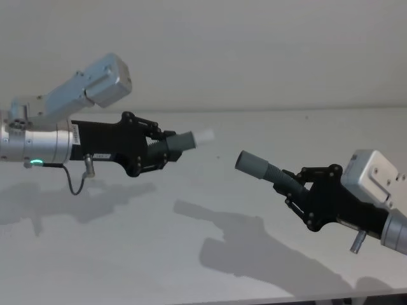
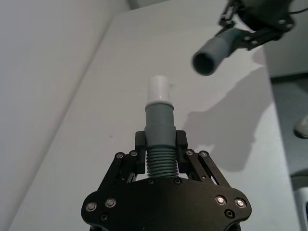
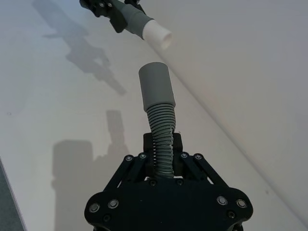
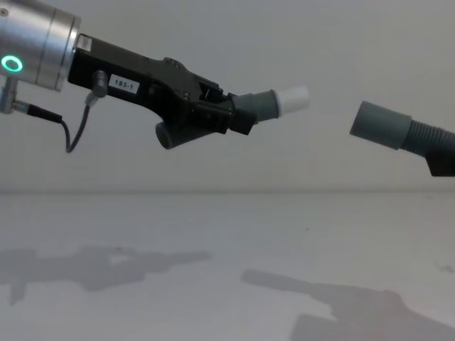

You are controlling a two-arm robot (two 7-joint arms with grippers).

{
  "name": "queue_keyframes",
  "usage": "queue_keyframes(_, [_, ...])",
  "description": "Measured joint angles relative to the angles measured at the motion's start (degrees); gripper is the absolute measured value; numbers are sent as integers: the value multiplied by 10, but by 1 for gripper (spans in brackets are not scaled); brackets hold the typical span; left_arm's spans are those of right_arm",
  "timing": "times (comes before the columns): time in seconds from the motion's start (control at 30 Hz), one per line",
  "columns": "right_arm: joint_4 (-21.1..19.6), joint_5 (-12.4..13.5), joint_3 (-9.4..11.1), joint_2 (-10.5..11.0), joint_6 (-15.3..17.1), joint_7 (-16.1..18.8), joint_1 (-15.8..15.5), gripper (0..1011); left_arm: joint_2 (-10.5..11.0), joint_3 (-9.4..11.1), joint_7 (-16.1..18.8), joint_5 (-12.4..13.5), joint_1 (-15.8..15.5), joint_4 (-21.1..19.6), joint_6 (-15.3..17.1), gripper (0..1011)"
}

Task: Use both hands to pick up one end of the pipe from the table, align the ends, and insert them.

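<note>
Both pipe pieces are held in the air above the white table (image 1: 191, 254). My left gripper (image 1: 166, 147) is shut on the ribbed part of one piece (image 2: 159, 122), and its white plug tip (image 1: 203, 137) points right. My right gripper (image 1: 291, 186) is shut on the ribbed hose of the other piece (image 3: 161, 126), and its wide grey socket cuff (image 1: 252, 163) points up and left. The socket sits lower than the plug, with a small gap between them. From the side, the white tip (image 4: 293, 99) and socket cuff (image 4: 380, 126) face each other, slightly off line.
A plain wall rises behind the table. A thin cable (image 1: 76, 184) hangs under the left wrist. Shadows of both arms lie on the table. The table's front edge (image 1: 267, 300) runs along the bottom of the head view.
</note>
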Motion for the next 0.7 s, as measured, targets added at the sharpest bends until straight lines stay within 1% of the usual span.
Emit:
queue_keyframes(0.17, [-1, -7, -2, 2, -7, 0, 1, 179, 6, 8, -36, -12, -10, 1, -5, 322])
queue_keyframes(0.37, [-3, -13, -3, 7, -17, 2, 2, 179, 8, 17, -62, -21, -21, 3, -8, 321])
queue_keyframes(0.7, [-11, -15, -4, 21, -36, 16, 3, 179, 7, 25, -78, -31, -30, 2, -8, 321])
